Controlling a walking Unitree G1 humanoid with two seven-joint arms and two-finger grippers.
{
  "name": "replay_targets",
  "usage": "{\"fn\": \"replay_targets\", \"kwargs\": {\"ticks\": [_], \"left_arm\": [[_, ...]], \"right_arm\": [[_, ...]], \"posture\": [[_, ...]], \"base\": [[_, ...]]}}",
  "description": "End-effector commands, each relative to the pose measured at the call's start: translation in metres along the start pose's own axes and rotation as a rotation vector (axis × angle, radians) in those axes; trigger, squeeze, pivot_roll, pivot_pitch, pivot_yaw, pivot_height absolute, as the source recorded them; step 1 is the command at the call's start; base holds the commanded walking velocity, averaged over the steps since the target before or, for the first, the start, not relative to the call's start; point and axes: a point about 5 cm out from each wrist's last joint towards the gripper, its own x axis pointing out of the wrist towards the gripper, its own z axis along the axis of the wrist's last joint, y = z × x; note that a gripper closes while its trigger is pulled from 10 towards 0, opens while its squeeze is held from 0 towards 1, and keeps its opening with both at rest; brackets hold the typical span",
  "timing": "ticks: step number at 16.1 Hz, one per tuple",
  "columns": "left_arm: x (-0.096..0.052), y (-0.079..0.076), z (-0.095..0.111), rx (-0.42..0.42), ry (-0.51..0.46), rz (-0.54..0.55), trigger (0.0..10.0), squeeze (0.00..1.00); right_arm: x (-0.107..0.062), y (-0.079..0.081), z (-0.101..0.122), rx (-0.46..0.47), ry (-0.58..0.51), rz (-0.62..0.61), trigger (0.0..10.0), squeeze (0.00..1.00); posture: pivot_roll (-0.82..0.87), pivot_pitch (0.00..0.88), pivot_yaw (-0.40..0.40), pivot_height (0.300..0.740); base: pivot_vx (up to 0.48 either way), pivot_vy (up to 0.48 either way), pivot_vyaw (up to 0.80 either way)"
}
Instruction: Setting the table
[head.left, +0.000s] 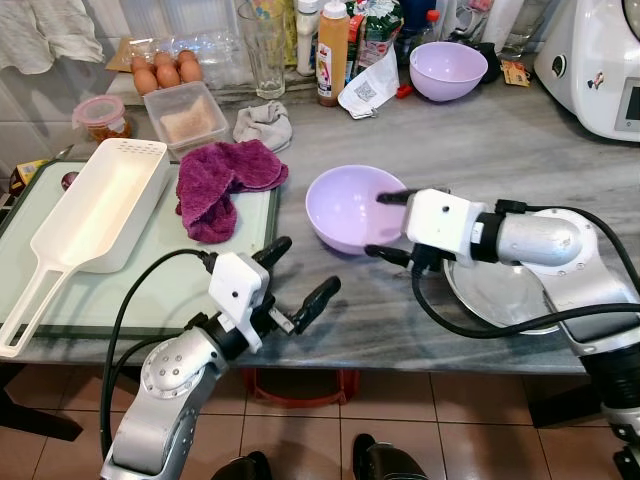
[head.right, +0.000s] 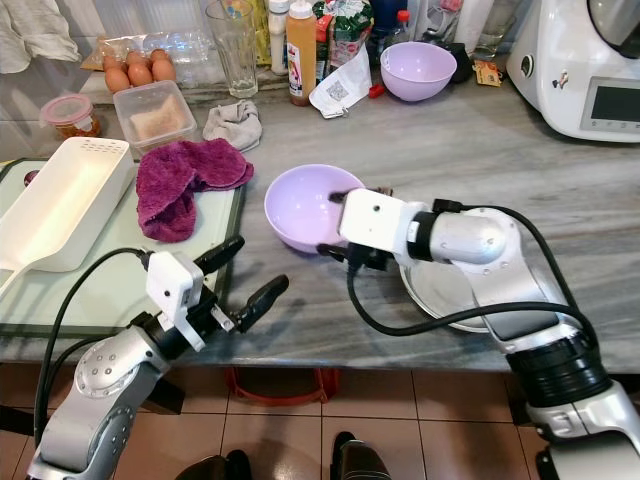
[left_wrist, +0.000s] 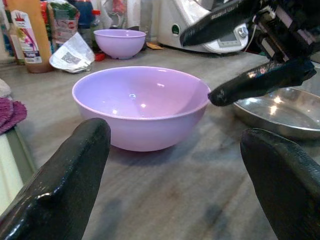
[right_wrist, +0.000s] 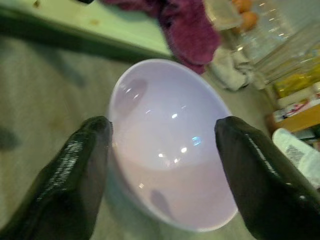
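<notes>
Reaching across from the bench's right side, the right gripper points its white wrist block toward the lilac bowl; its two black fingers are spread wide, one above the bowl's rim and one low beside its outer wall, not yet clamped on it. The silver forearm lies nearly level over a shallow metal plate that sits near the front edge, just right of the bowl. The bowl is smooth glossy plastic, round and deep, standing upright on the grey veined stone bench about midway along it.

The left gripper hovers at the front edge, elbow bent below the bench, fingers released and splayed toward the bowl.

Along the back edge stand an orange sauce bottle whose label is too small to read, a crumpled white packet printed with a QR code, a second lilac bowl and a clear ribbed glass. A white kitchen machine fills the back right corner. Toward the left lie a pale green cutting board, carrying a long white perforated plastic scoop and a fuzzy magenta cloth.
</notes>
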Motion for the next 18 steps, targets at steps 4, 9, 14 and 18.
{"fn": "replay_targets", "kwargs": {"ticks": [4,9,14,18], "left_arm": [[0.001,0.001,0.001,-0.001,0.0,0.003,10.0,0.0],[0.003,0.008,0.006,0.005,-0.037,0.069,10.0,0.0],[0.006,0.007,0.01,-0.003,-0.062,0.076,10.0,0.0],[-0.001,0.004,0.009,-0.024,-0.063,0.022,10.0,0.0]], "right_arm": [[-0.006,-0.014,0.016,0.088,-0.135,-0.163,10.0,1.0],[-0.033,-0.001,0.018,0.381,-0.264,-0.202,10.0,1.0],[-0.05,0.037,0.001,0.507,-0.087,0.004,10.0,1.0],[-0.055,0.042,-0.021,0.461,0.128,-0.016,10.0,1.0]], "posture": [[-0.18,0.19,0.0,0.74],[-0.18,0.186,-0.009,0.74],[-0.2,0.176,-0.005,0.74],[-0.2,0.172,-0.004,0.74]], "base": [[0.0,0.0,0.0],[0.0,0.0,0.0],[0.0,0.0,0.0],[0.0,0.0,0.0]]}}
